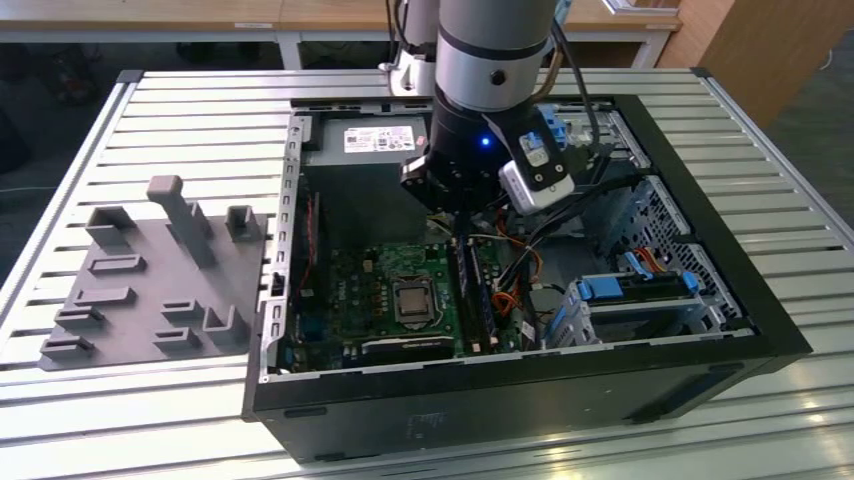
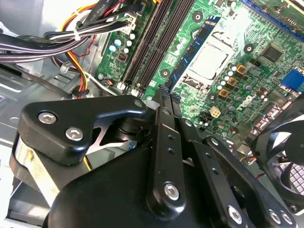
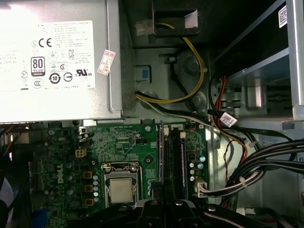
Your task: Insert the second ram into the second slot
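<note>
Slatted metal surface, open computer case. Claw pinched shut at one end of the second ram, which stands in the slot beside the processor socket. I read this as seating; it calls for straight, even downward pressure.

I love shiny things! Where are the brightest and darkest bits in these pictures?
Exterior view: light glints off the slatted table and a blue light glows on the arm. First wrist view: the white label is brightest. Second wrist view: the black gripper looks darkest, against a well-lit motherboard.
</note>
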